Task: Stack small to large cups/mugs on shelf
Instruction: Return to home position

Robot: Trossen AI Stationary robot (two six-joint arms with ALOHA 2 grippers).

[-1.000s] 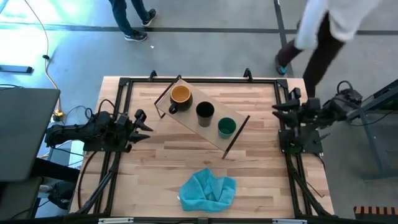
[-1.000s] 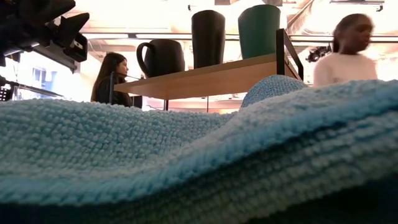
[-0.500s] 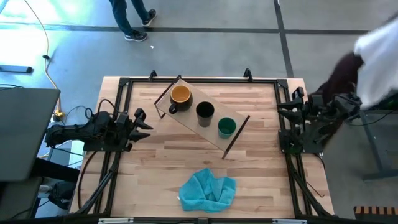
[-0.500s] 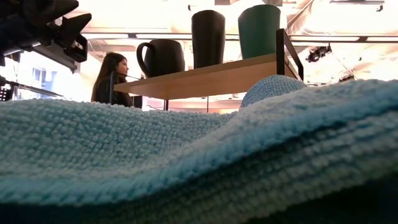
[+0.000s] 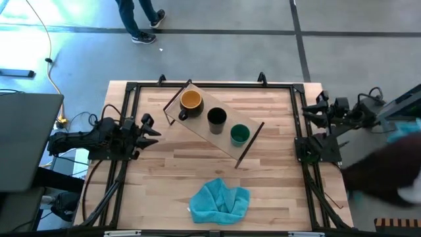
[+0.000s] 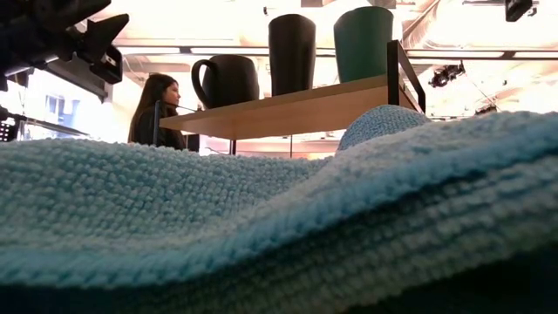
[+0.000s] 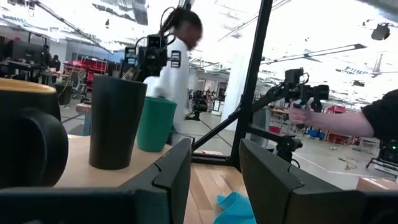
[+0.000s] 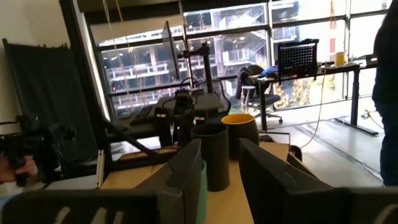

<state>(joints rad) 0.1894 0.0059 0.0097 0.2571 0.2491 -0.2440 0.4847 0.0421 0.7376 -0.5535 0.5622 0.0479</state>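
Note:
The light wooden shelf (image 5: 223,135) stands slantwise on the table's far middle. Three cups stand in a row on it: the yellow-orange mug (image 5: 191,101) with its dark handle, the black cup (image 5: 217,118) and the green cup (image 5: 239,135). In the low view they show as the mug (image 6: 228,80), the black cup (image 6: 291,52) and the green cup (image 6: 363,42). My left gripper (image 5: 150,128) is open and empty at the table's left edge, pointing at the shelf. My right gripper (image 5: 309,112) is open and empty at the right edge.
A teal-blue cloth (image 5: 220,201) lies crumpled near the table's near edge and fills the low view (image 6: 261,227). Black rails (image 5: 125,112) frame the tabletop. A person stands blurred at the table's right side (image 5: 388,171); another is seated behind (image 6: 155,109).
My right gripper has gone down and a little toward the table's right and far edges, still open. The person beside the table's right side has walked from the far right toward the near right. The cups and shelf have kept still.

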